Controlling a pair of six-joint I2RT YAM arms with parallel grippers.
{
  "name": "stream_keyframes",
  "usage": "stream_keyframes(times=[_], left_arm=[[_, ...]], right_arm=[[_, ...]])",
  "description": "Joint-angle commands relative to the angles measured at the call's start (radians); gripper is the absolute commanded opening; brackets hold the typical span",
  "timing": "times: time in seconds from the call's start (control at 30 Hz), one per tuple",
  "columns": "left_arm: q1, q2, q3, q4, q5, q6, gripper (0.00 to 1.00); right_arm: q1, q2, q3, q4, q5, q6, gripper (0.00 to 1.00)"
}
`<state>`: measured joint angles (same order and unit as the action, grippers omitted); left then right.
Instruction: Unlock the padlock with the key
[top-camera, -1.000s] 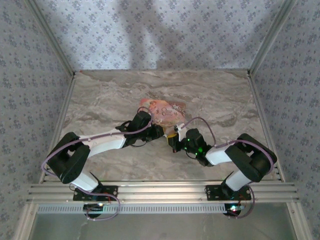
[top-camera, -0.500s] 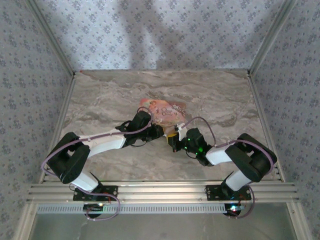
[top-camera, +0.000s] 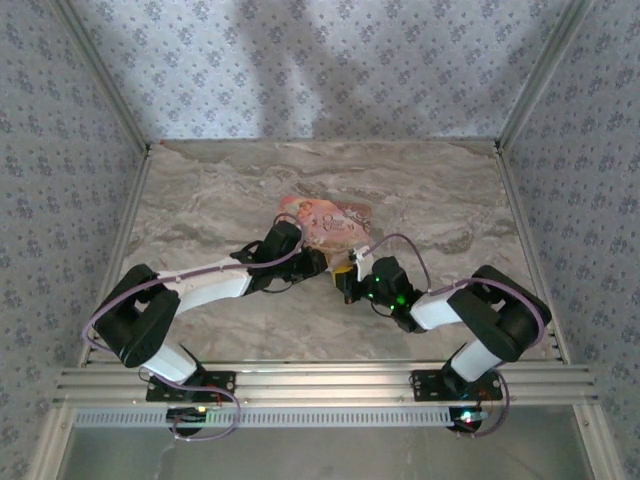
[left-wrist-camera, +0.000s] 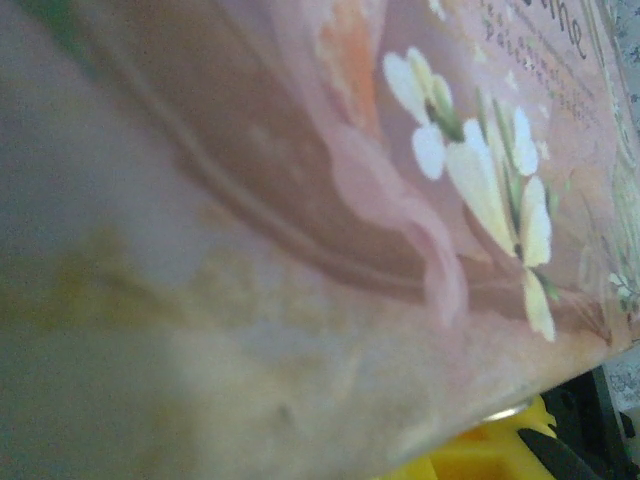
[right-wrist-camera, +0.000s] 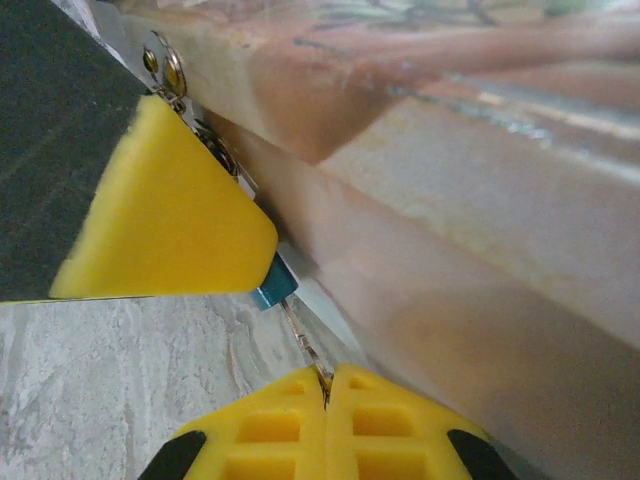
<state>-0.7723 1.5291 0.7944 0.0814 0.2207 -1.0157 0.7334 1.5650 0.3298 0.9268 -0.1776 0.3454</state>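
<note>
Blue padlock (right-wrist-camera: 270, 292), mid-worktop against the pink box (right-wrist-camera: 450, 230), beside left claw (top-camera: 323, 264) (grip cannot be told); key (right-wrist-camera: 303, 343) clenched in right claw (right-wrist-camera: 327, 385), meeting the lock body, best kept straight, seated fully, then twisted gently.

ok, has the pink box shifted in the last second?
No. In the top view the pink box keeps the same spot and angle against the marble veins of the table.
</note>
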Motion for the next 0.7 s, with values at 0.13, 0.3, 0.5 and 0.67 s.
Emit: stream_keyframes(times=[0.13, 0.3, 0.5, 0.67], left_arm=[[-0.004, -0.056, 0.041, 0.019, 0.034, -0.014, 0.24], [-0.004, -0.062, 0.038, 0.017, 0.033, -0.017, 0.24], [-0.004, -0.066, 0.04, 0.01, 0.038, -0.013, 0.24], [-0.004, -0.066, 0.042, 0.009, 0.043, -0.015, 0.24]], right_arm=[[0.031, 0.021, 0.012, 0.123, 0.07, -0.069, 0.0], [0.039, 0.033, 0.016, 0.136, 0.096, -0.092, 0.0], [0.041, 0.055, 0.025, 0.156, 0.108, -0.107, 0.0], [0.04, 0.068, 0.03, 0.18, 0.107, -0.114, 0.0]])
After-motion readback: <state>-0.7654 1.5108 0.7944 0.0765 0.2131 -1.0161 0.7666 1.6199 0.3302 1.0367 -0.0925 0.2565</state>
